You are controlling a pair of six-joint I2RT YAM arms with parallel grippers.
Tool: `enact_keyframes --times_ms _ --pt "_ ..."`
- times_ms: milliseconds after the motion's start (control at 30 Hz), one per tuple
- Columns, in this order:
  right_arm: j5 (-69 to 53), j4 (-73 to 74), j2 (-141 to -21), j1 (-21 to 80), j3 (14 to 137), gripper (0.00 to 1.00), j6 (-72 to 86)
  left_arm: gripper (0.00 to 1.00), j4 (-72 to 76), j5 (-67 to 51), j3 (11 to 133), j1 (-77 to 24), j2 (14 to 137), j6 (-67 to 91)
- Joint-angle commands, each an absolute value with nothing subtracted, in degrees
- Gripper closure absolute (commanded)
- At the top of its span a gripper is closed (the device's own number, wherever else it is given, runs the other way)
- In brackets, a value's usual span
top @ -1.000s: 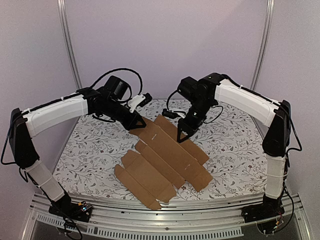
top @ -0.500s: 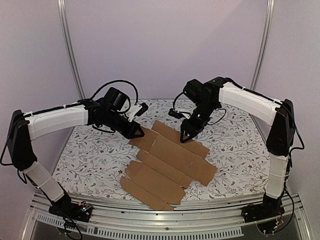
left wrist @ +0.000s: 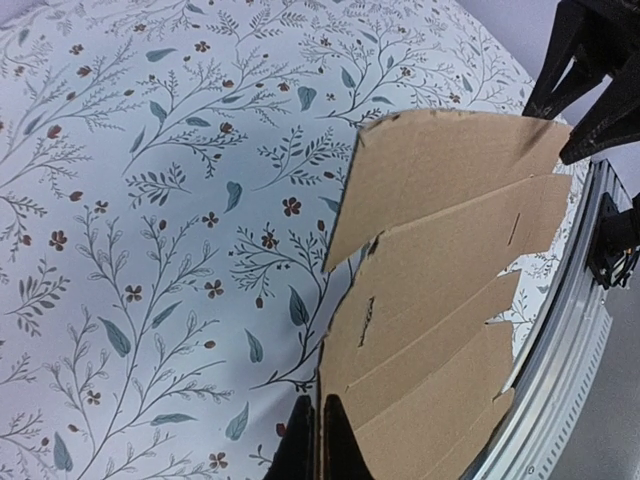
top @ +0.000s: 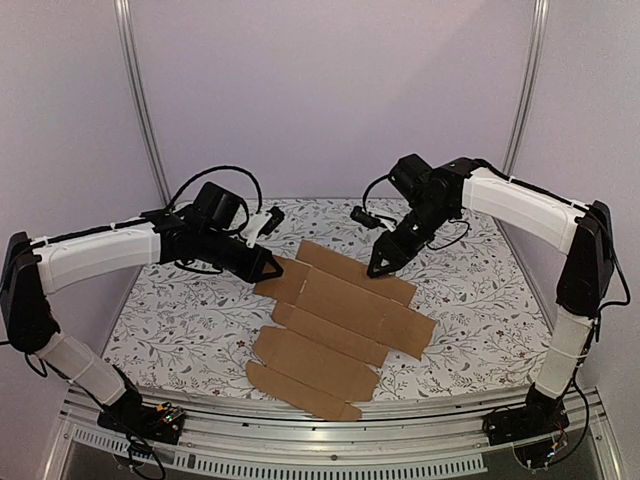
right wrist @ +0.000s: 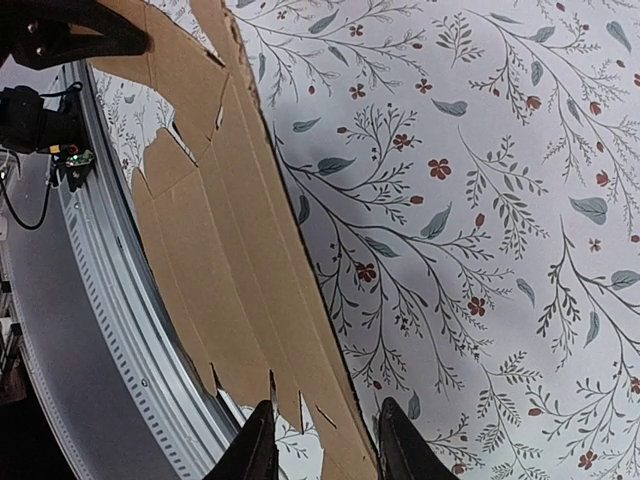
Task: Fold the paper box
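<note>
The paper box (top: 345,320) is a flat, unfolded sheet of brown cardboard with flaps and slits, lying on the floral table. My left gripper (top: 273,268) is shut on the sheet's far left flap. In the left wrist view its fingers (left wrist: 300,450) pinch the cardboard edge (left wrist: 440,260). My right gripper (top: 379,268) is at the sheet's far edge, open. In the right wrist view that gripper (right wrist: 325,450) has its jaws apart, straddling the long edge of the cardboard (right wrist: 220,250), with gaps on both sides.
The floral tablecloth (top: 180,310) covers the table. An aluminium rail (top: 330,435) runs along the near edge, and the sheet's nearest flap lies just short of it. Purple walls and two metal posts (top: 138,100) close off the back.
The sheet has swung and slid to the right, and now lies squarer to the table's near edge. Only the right gripper moved rightward with it. The left one still grips its flap.
</note>
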State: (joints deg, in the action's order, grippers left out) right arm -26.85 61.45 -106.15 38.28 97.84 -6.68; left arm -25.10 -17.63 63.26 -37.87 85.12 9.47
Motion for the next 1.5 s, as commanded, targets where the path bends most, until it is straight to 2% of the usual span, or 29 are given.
enact_keyframes --times_ms 0,167,333,567,833,1100,1300,1467 --pt "-28.43 58.30 -105.90 38.31 97.94 0.68 -7.88 1.00 -22.99 -18.01 62.02 -37.88 83.60 10.90" --pt "-26.04 57.82 -106.55 38.27 97.56 0.68 -8.48 1.00 -22.82 -17.58 61.46 -37.90 82.76 11.12" --pt "-22.36 56.24 -107.55 38.04 97.54 0.63 -8.66 1.00 -22.83 -17.56 60.72 -37.88 82.12 11.42" --pt "-20.87 55.58 -107.58 37.42 97.03 0.62 -9.73 1.00 -23.11 -16.57 59.88 -37.88 81.15 11.41" --pt "-23.97 55.55 -107.20 37.12 95.29 0.63 -10.63 1.00 -23.09 -15.82 59.84 -37.92 80.71 11.61" --pt "-27.18 55.63 -106.56 37.12 93.11 0.76 -10.64 1.00 -22.66 -14.96 59.53 -37.88 80.62 12.31" --pt "-27.12 55.37 -106.07 37.20 92.98 1.00 -10.63 1.00 -21.89 -14.27 59.20 -37.80 80.68 12.73" --pt "-24.71 53.76 -104.35 38.10 92.37 1.00 -11.52 1.00 -22.02 -11.90 59.23 -37.51 81.65 13.30"
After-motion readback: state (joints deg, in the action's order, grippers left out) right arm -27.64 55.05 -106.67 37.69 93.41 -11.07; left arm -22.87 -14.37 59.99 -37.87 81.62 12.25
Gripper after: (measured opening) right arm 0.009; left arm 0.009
